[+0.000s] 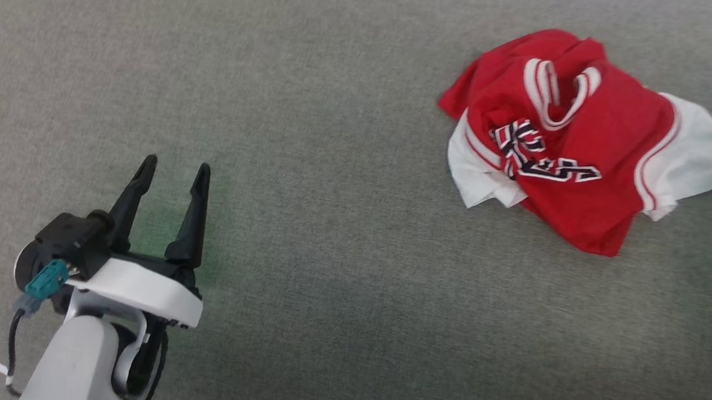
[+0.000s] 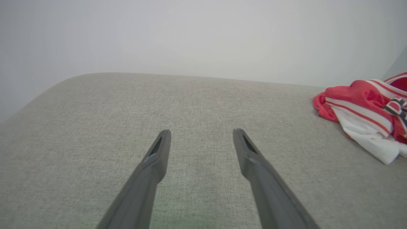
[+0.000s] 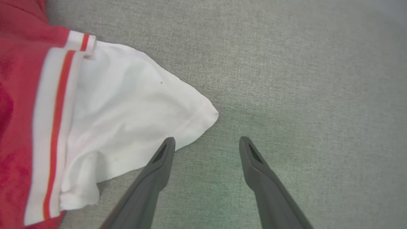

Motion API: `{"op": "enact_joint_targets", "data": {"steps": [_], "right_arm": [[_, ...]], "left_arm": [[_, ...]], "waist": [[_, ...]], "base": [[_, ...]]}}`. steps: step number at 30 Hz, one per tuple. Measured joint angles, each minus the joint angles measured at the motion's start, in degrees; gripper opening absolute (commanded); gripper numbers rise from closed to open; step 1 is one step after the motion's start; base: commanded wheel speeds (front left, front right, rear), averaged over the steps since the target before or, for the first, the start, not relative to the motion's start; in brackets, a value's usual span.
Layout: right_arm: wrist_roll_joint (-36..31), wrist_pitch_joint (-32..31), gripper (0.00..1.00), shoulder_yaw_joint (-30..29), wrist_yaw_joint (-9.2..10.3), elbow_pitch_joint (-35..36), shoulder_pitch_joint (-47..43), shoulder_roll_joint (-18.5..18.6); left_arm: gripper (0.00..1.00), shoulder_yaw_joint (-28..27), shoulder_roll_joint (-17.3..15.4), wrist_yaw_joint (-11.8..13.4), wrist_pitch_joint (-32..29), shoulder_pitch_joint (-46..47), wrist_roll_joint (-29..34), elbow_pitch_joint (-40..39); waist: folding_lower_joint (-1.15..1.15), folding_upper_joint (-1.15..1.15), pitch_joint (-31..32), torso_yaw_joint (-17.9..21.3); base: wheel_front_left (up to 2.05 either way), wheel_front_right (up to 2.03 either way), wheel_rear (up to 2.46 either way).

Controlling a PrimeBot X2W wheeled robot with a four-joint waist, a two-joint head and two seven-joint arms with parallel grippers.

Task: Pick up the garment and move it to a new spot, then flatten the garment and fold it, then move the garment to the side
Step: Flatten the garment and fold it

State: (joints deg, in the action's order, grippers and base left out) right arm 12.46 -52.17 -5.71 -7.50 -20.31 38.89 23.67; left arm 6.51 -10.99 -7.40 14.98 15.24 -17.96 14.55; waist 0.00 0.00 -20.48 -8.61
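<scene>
The left gripper [image 1: 176,164] hangs spread and empty well left of the crumpled garment [image 1: 570,142], while the right gripper [image 3: 206,140] (also spread, empty) has one finger [image 3: 157,168] beside its white sleeve [image 3: 127,111].

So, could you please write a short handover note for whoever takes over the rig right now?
Left pincer: open, empty, over the bare grey surface, well apart from the garment.
Right pincer: open, empty, at the garment's white sleeve end; contact unclear.
Done: nothing evident; the garment lies crumpled, unfolded.
To do: pick it up, move it, flatten, fold, set aside.
</scene>
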Motion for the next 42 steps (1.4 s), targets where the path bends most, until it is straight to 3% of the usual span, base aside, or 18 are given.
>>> {"op": "enact_joint_targets", "data": {"steps": [8,13,15,16,23,27,39,42], "right_arm": [[0.2,-13.3,1.00,1.5,0.00,-3.9,5.0,0.7],[0.1,-14.5,0.99,0.2,0.00,-4.3,5.5,0.3],[-0.1,-14.5,0.11,0.6,0.00,-4.2,5.6,0.5],[0.0,-14.4,0.00,0.6,0.00,-4.2,5.6,0.5],[-0.4,-10.2,0.00,-0.2,-0.18,-4.0,5.8,0.8],[-1.5,-7.5,0.00,-3.4,-0.16,-4.2,5.8,3.0],[-6.1,-2.9,0.00,-20.1,-0.15,-3.7,0.5,11.2],[-8.6,-2.2,0.00,-25.3,-0.14,-2.1,-0.7,11.1]], "left_arm": [[1.00,1.1,1.2,0.0,0.0,3.0,-0.7,-0.1],[1.00,1.5,1.7,0.0,0.0,3.7,-0.9,-0.3],[1.00,1.6,1.8,0.0,0.0,3.8,-1.3,-0.3],[1.00,1.7,1.8,0.0,0.0,3.9,-1.3,-0.3],[1.00,1.8,1.6,0.0,0.0,4.3,-1.9,-0.9],[1.00,2.0,1.4,0.0,0.0,4.4,-1.9,-1.6],[1.00,3.2,-0.2,0.0,0.0,4.9,-2.1,-3.6],[1.00,3.3,-0.7,0.0,0.0,5.1,-2.2,-3.8]], "waist": [[0.00,0.00,-3.8,-2.3],[0.00,0.00,-5.2,-3.3],[0.00,0.00,-5.5,-3.5],[0.00,0.00,-5.6,-3.6],[0.00,0.00,-5.7,-2.9],[0.00,0.00,-5.5,-2.3],[0.00,0.00,-5.5,-0.8],[0.00,0.00,-5.6,-0.5]], "base": [[0.00,0.00,0.00],[0.00,0.00,0.00],[0.00,0.00,0.00],[0.00,0.00,0.00],[0.00,0.00,0.00],[0.00,0.00,0.00],[0.00,0.00,0.00],[0.00,0.00,0.00]]}}
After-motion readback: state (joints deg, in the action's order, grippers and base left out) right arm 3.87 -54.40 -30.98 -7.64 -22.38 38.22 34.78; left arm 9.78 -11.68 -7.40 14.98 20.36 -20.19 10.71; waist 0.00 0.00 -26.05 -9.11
